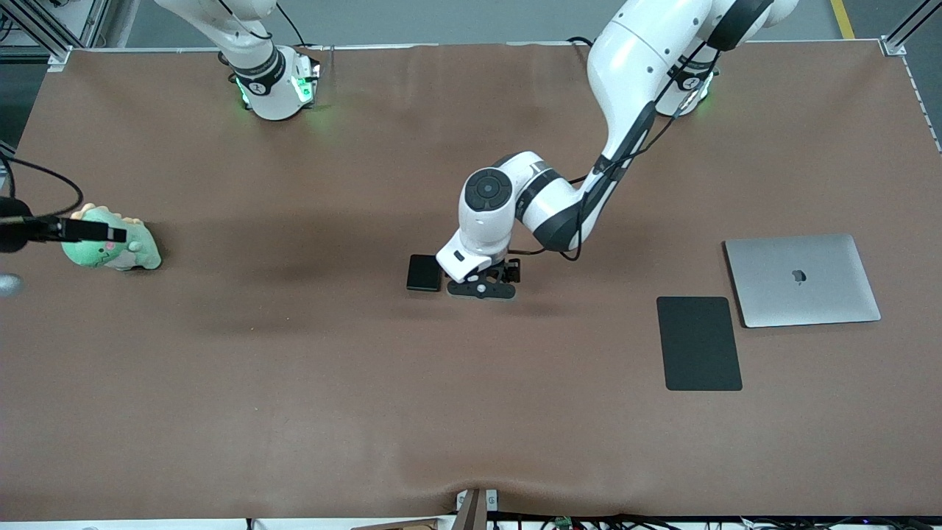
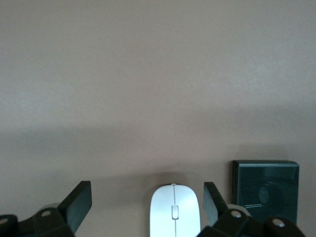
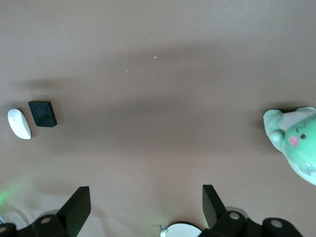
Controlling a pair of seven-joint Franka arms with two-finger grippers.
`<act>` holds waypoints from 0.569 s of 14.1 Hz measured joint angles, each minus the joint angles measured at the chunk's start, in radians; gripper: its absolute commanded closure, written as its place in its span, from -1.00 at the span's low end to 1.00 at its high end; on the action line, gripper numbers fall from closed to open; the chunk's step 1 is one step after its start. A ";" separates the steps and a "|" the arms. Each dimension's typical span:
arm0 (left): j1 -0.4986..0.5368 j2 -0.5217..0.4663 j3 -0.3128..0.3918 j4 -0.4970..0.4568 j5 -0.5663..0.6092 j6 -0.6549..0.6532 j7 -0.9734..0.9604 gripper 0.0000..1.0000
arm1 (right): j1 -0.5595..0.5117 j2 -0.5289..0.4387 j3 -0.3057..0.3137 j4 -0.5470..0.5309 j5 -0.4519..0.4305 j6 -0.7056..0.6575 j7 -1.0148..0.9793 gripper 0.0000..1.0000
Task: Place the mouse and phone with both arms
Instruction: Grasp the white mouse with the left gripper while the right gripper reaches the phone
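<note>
The white mouse (image 2: pixel 174 213) lies on the brown table between the open fingers of my left gripper (image 2: pixel 145 207), closer to one finger (image 2: pixel 212 201) than the other. In the front view the left gripper (image 1: pixel 482 285) is low over the table's middle and hides the mouse. The black phone (image 1: pixel 425 273) lies flat right beside it, toward the right arm's end, and shows in the left wrist view (image 2: pixel 265 190). My right gripper (image 3: pixel 145 207) is open and empty, moving high over the table near its base. From there it sees the mouse (image 3: pixel 19 123) and the phone (image 3: pixel 42 113) side by side.
A large black mouse pad (image 1: pixel 699 343) and a closed silver laptop (image 1: pixel 802 280) lie toward the left arm's end. A green plush toy (image 1: pixel 114 246) sits toward the right arm's end, with a black mount (image 1: pixel 59 230) over it.
</note>
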 measured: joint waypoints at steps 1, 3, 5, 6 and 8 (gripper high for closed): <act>-0.002 0.001 0.000 0.000 0.000 -0.001 0.000 -1.00 | 0.001 0.021 0.001 0.001 0.005 0.014 0.000 -1.00; -0.007 0.012 -0.004 -0.001 0.000 -0.004 0.000 -1.00 | 0.002 0.053 0.005 0.001 0.011 0.043 0.000 -1.00; -0.031 0.043 -0.007 -0.003 0.000 -0.004 -0.004 -1.00 | 0.017 0.076 0.009 0.000 0.017 0.064 0.000 -1.00; -0.051 0.062 -0.007 -0.003 0.000 -0.004 -0.016 -1.00 | 0.031 0.083 0.011 -0.001 0.018 0.067 0.000 -1.00; -0.079 0.087 -0.007 -0.004 0.000 -0.004 -0.044 -1.00 | 0.049 0.089 0.039 -0.007 0.028 0.068 0.001 -1.00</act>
